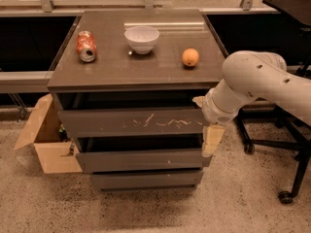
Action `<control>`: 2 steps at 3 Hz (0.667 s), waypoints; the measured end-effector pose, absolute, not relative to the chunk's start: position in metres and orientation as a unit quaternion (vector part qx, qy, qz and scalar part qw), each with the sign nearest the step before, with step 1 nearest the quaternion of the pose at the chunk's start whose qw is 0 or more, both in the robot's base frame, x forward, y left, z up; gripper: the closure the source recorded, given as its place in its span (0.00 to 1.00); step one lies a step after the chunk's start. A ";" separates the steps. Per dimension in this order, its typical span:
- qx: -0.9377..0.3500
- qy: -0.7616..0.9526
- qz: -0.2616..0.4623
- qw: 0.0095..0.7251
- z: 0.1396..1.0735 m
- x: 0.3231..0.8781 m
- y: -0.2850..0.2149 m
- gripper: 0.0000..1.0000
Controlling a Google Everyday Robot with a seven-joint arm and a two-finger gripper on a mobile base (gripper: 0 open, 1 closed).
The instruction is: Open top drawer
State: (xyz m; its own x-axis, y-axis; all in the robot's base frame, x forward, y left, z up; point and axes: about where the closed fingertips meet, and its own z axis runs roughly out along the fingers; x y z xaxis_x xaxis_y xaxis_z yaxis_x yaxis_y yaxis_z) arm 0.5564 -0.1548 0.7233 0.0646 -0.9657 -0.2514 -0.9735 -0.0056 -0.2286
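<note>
The dark surface (160,64) tops a chest of three drawers. The top drawer (131,123), scratched whitish across its middle, sits just under it with a dark gap above. A cardboard box (46,144) stands open to the left. The gripper (204,125) is at the drawer's right end, its beige fingers (212,140) apart. On top sit a white bowl (141,38), a crushed red can (86,46) whose print is unreadable, and an orange (190,58).
</note>
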 end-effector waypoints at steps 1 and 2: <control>-0.709 0.684 0.011 0.172 0.723 0.556 -0.155 0.00; -0.714 0.678 0.002 0.175 0.712 0.566 -0.151 0.00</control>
